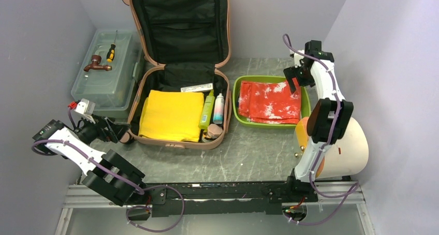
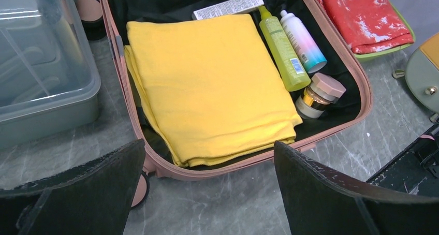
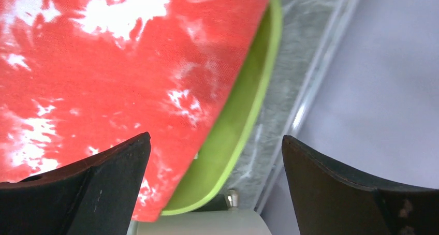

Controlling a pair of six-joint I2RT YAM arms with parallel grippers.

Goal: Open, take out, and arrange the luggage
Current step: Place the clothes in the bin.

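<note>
At table centre: large salmon-pink hard-shell suitcase (image 1: 179, 64), lid swung up against the back wall with its black fabric lining showing, base flat on the grey marbled tabletop (image 1: 248, 157).
Inside the base: a folded yellow cloth (image 1: 172, 115) fills the left part. To its right a lime-green squeeze bottle (image 1: 207, 109) and a white bottle fading to blue (image 1: 219, 108) lie side by side. A squat jar with a pinkish lid (image 2: 321, 94) sits near the front rim, and a white printed tube (image 1: 196, 88) lies along the back edge.
Right of the suitcase: lime green plastic tray (image 1: 237, 103), just beside it, holding a folded red cloth with white blotches (image 1: 269, 101).
Left of the suitcase: translucent grey-green plastic toolbox (image 1: 106, 87), lid closed, with a yellow-and-black screwdriver (image 1: 111, 53) and a brown tap fitting (image 1: 96, 64) on top.
Left gripper (image 2: 208, 155): jaws spread wide with nothing between them, low by the suitcase's front left corner, facing the yellow cloth.
Right gripper (image 3: 216, 142): jaws spread wide and empty, above the tray's right side and the red cloth.
</note>
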